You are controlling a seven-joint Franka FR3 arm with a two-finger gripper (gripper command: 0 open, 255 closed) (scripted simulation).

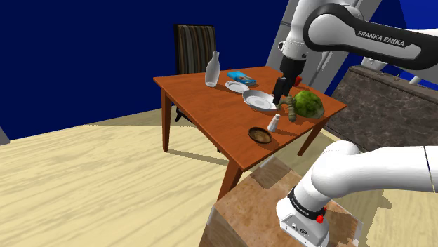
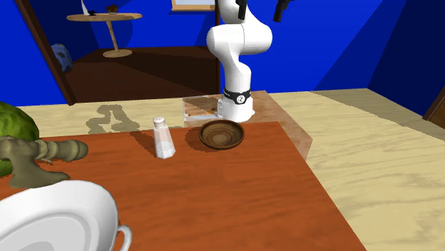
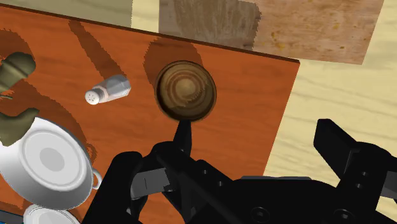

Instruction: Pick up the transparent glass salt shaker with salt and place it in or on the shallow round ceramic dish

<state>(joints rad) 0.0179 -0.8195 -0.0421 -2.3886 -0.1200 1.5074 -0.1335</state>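
The clear salt shaker [image 1: 274, 123] with a white cap stands upright on the wooden table [image 1: 203, 98], near its front edge. It appears too in the second exterior view [image 2: 164, 138] and the wrist view [image 3: 108, 89]. Close beside it sits a shallow round brown dish [image 1: 260, 135] [image 2: 222, 134] [image 3: 186, 90]. A small white saucer [image 1: 236, 86] lies farther back. My black gripper [image 1: 281, 90] hangs open above the table, to one side of a white handled bowl [image 1: 260, 101]. Nothing is between its fingers [image 3: 261, 137], and the shaker lies well off to one side.
A green cabbage-like head and a knobbly olive-brown object lie beside the white bowl [image 2: 57, 217] [image 3: 48, 162]. A clear bottle [image 1: 212, 70] and a blue object [image 1: 243, 75] stand at the back. A striped chair [image 1: 195, 45] is behind the table. My stand [image 1: 281, 210] adjoins the table's corner.
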